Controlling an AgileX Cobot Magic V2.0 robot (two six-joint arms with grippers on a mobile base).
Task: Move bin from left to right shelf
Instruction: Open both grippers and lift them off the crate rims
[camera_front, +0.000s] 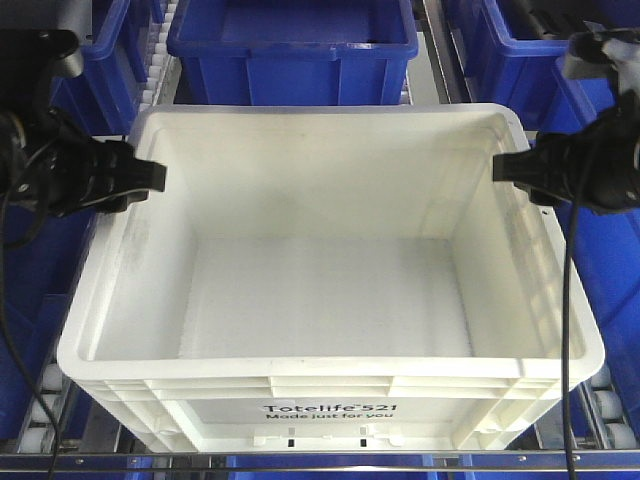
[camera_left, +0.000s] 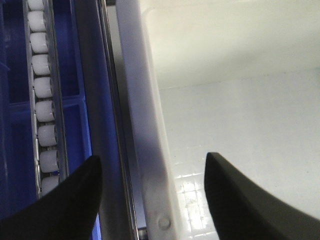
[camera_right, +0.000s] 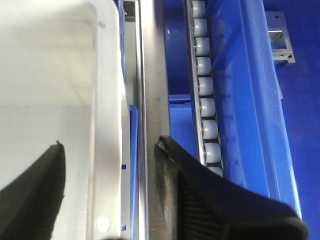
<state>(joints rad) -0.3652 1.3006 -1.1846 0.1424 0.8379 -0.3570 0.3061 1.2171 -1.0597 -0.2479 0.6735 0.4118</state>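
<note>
The empty white bin (camera_front: 330, 385) fills the middle of the front view, its "Totelife 521" print facing me. At its left wall hangs my left gripper (camera_front: 152, 178). In the left wrist view this gripper (camera_left: 152, 159) is open and straddles the bin's left rim (camera_left: 145, 125), one finger outside over the rail and one inside, with gaps on both sides. My right gripper (camera_front: 503, 168) is at the right wall. The right wrist view shows that gripper (camera_right: 110, 144) open astride the bin's right rim (camera_right: 107, 100), touching nothing.
Blue bins stand behind (camera_front: 292, 40), at the left (camera_front: 100, 70) and at the right (camera_front: 520, 50). White roller tracks (camera_left: 42, 100) (camera_right: 205, 100) and metal rails (camera_left: 90, 90) (camera_right: 150, 75) run close along both sides of the bin. A metal bar (camera_front: 320, 463) crosses the shelf front.
</note>
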